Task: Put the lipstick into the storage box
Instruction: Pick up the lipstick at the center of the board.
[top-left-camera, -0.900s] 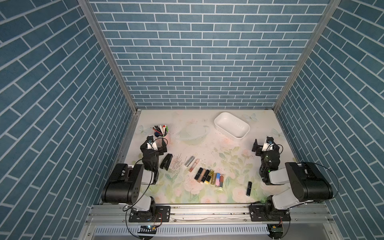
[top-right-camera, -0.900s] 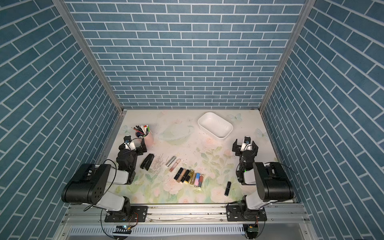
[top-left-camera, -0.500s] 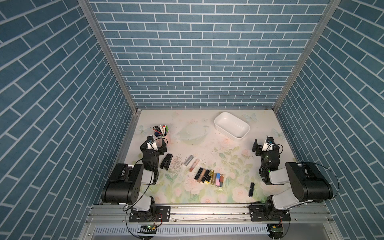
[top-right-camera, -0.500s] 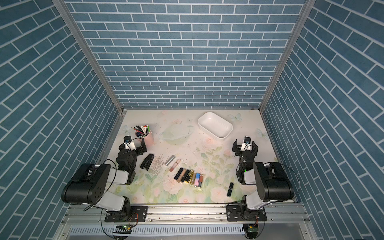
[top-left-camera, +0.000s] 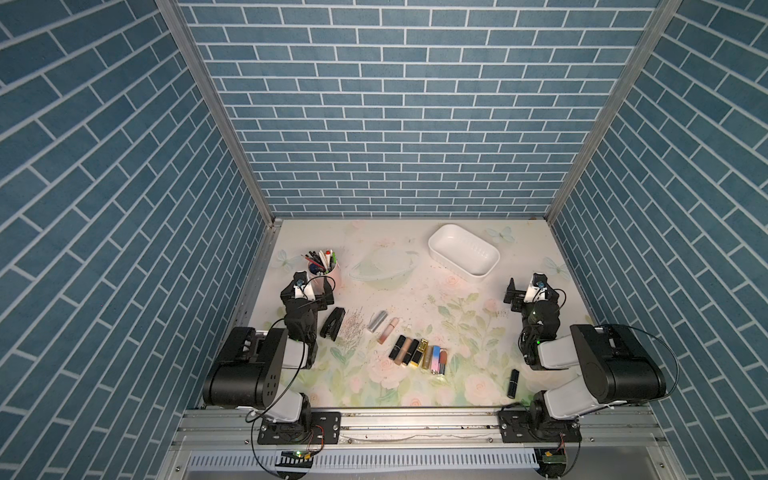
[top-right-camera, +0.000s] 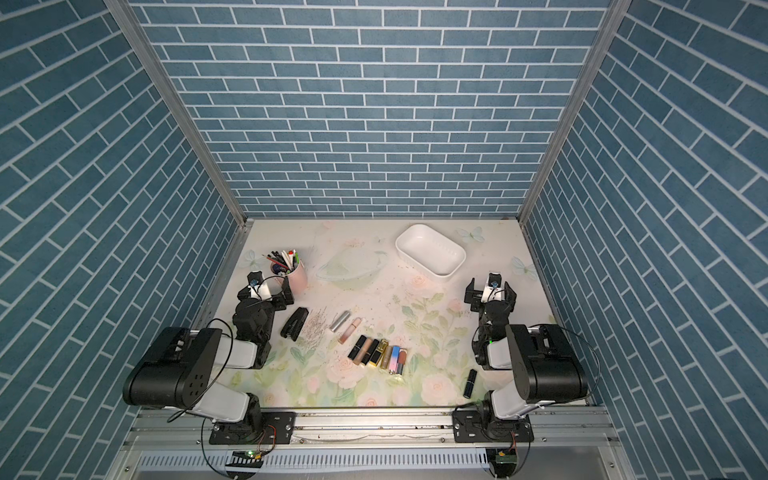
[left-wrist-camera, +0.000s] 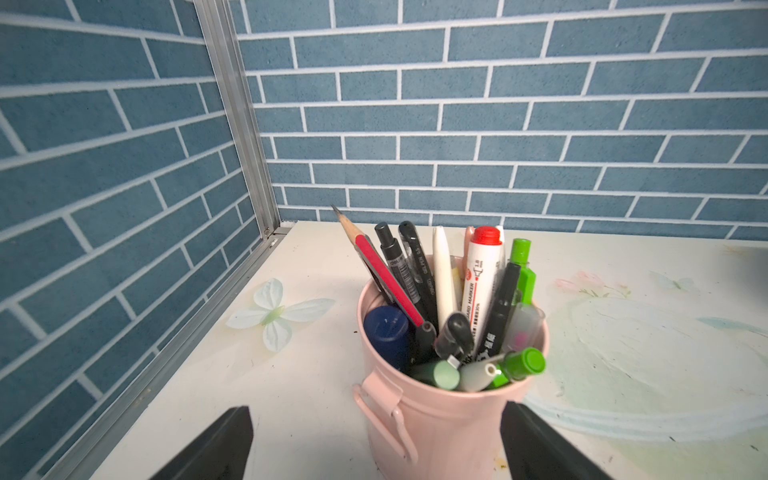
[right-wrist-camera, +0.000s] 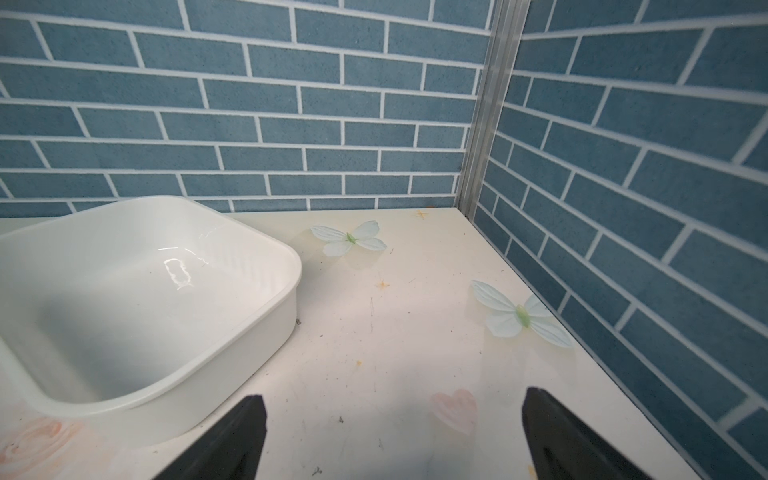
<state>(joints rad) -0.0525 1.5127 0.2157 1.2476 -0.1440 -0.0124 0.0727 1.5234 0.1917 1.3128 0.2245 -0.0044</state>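
the storage box (top-left-camera: 463, 249) sits empty at the far right. no lipstick is in it yet. a row of lipsticks (top-left-camera: 419, 360) lies near the front, and a black lipstick (top-left-camera: 513, 381) lies alone, well apart to the right. by my judgement the whole task remains. the left gripper (top-left-camera: 308, 294) and right gripper (right-wrist-camera: 395, 424) both stand wide apart, holding nothing. the left faces a pink pen cup (left-wrist-camera: 449, 407), and the right is near the box.

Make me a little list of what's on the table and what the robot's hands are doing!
left gripper: open, holding nothing, facing the pen cup
right gripper: open, holding nothing, near the storage box
storage box: white, empty, back right
lipsticks: row lying in the middle
black lipstick: lying alone, front right
stapler: black, left of the lipsticks
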